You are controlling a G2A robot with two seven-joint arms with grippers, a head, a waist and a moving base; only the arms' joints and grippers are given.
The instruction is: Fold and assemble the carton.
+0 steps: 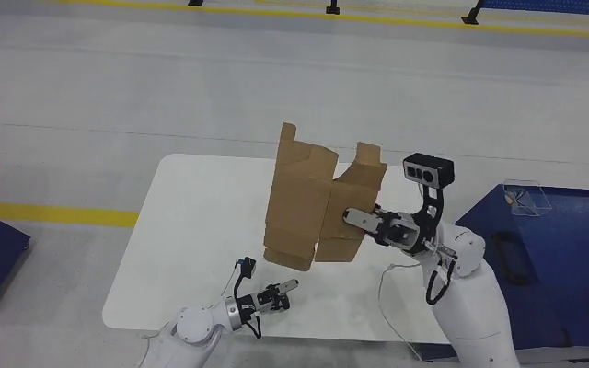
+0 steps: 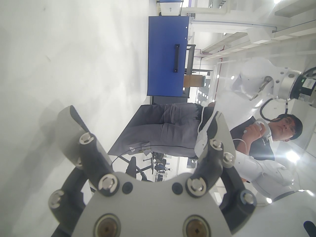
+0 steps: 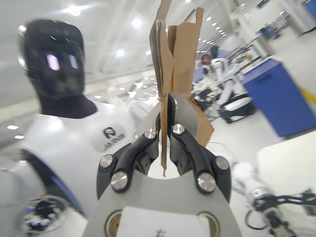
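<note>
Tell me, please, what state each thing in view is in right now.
carton, collapsed flat, not yet assembled, held upright.
right end effector, shut on the carton's edge.
left end effector, open and empty.

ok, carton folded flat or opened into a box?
Flat, not yet a box. Right wrist view shows the carton edge-on, layers nearly together, pinched in the right gripper; top view shows it upright.
</note>
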